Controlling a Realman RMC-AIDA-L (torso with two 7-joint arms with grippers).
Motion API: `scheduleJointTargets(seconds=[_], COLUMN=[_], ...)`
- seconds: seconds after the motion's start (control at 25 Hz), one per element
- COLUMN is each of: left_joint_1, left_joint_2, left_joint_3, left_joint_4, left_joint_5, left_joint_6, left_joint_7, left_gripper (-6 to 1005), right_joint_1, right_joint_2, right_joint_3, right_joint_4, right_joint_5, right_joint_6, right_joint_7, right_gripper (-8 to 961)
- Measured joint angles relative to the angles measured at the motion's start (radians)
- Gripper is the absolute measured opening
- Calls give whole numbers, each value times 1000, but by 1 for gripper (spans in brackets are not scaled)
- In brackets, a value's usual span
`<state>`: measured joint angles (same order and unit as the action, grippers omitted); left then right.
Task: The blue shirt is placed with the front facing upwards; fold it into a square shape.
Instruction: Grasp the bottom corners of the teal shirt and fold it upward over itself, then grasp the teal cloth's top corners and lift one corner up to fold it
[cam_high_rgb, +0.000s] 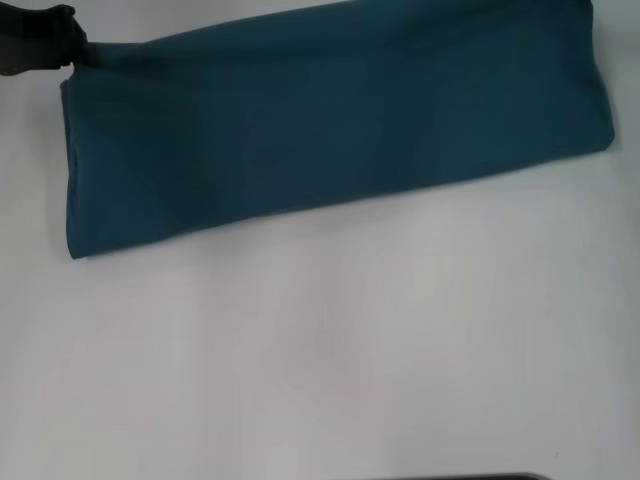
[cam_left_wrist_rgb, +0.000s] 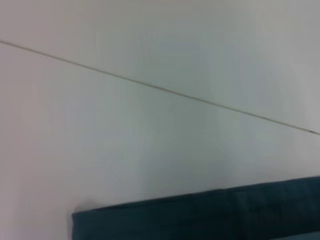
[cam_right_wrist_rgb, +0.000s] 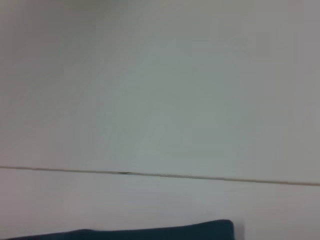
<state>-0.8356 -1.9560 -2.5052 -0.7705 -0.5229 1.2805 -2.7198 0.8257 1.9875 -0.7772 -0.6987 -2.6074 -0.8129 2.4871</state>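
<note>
The blue shirt (cam_high_rgb: 330, 120) lies folded into one long dark teal band across the far part of the white table (cam_high_rgb: 320, 350), its plain side up, slanting slightly from near left to far right. My left gripper (cam_high_rgb: 62, 50), black, sits at the band's far left corner, where the cloth is drawn to a point into it. A strip of the same shirt (cam_left_wrist_rgb: 200, 215) shows in the left wrist view, and one corner of the shirt (cam_right_wrist_rgb: 150, 234) shows in the right wrist view. My right gripper is out of view.
White tabletop stretches in front of the shirt down to the near edge, where a dark rim (cam_high_rgb: 480, 477) shows. A thin seam (cam_left_wrist_rgb: 150, 85) crosses the white surface in the left wrist view, and a similar seam (cam_right_wrist_rgb: 160, 175) in the right wrist view.
</note>
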Motion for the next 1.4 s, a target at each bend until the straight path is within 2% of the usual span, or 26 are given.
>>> scheduleJointTargets(seconds=[0.6, 0.72, 0.8, 0.88, 1.04, 1.16, 1.2, 1.32, 1.4], left_joint_1=[9, 5, 6, 13, 31, 34, 36, 45, 57], left_joint_2=[-7, 2, 5, 5, 5, 4, 3, -3, -10], left_joint_3=[-3, -10, -11, -12, -13, -11, -9, -8, -9], left_joint_4=[3, 21, 28, 28, 16, 11, 8, -11, -41], left_joint_5=[4, 5, 9, 10, 11, 10, 10, 4, -9], left_joint_6=[-26, -28, -42, -63, -79, -70, -67, -61, -52], left_joint_7=[2, -14, -38, -61, -102, -102, -101, -96, -95], left_gripper=[101, 105, 107, 109, 114, 328, 349, 411, 453], right_joint_1=[18, 38, 66, 86, 93, 92, 91, 86, 79], right_joint_2=[6, -16, -49, -72, -79, -79, -79, -80, -81], right_joint_3=[-9, -13, -14, -14, -13, -12, -11, -6, 1], right_joint_4=[20, 45, 84, 109, 94, 73, 69, 57, 38], right_joint_5=[-34, -38, -58, -84, -97, -97, -97, -92, -89], right_joint_6=[38, 24, 21, 25, 27, 14, 5, -33, -69], right_joint_7=[7, 13, 45, 72, 80, 81, 82, 82, 80], right_gripper=[140, 142, 143, 145, 148, 150, 151, 384, 472])
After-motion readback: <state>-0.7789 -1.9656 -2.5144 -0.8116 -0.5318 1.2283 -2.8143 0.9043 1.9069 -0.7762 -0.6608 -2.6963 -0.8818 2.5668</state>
